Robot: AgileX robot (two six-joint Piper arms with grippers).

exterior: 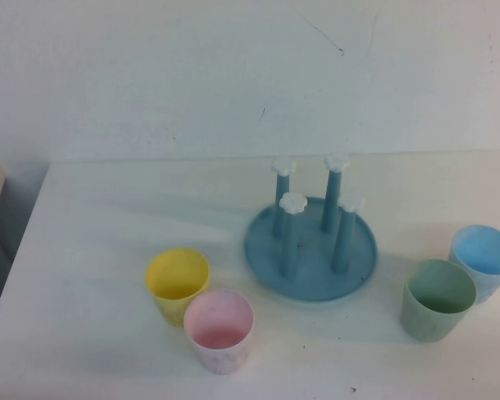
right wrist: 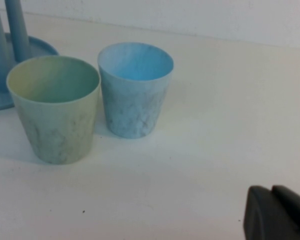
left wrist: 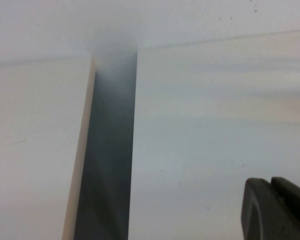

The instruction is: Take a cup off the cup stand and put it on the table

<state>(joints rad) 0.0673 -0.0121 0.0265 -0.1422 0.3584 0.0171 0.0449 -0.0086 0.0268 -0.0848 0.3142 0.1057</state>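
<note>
The small pale pink plastic cup [exterior: 219, 328] already stands upright on the white counter [exterior: 92, 250], touching a yellow cup [exterior: 177, 283]; the blue four-peg cup stand [exterior: 311, 242] is bare, suggesting unloading is finished. Left gripper [left wrist: 280, 210] and right gripper [right wrist: 277, 215] hang above the counter, parked; both are shut, holding nothing.

A yellow cup [exterior: 177, 284] stands upright, mouth up, on the left side. On the right side a green cup [exterior: 437, 300] and a blue cup [exterior: 482, 261] stand upright just beside each other, the blue one nearer the white wall [exterior: 192, 67]
</note>
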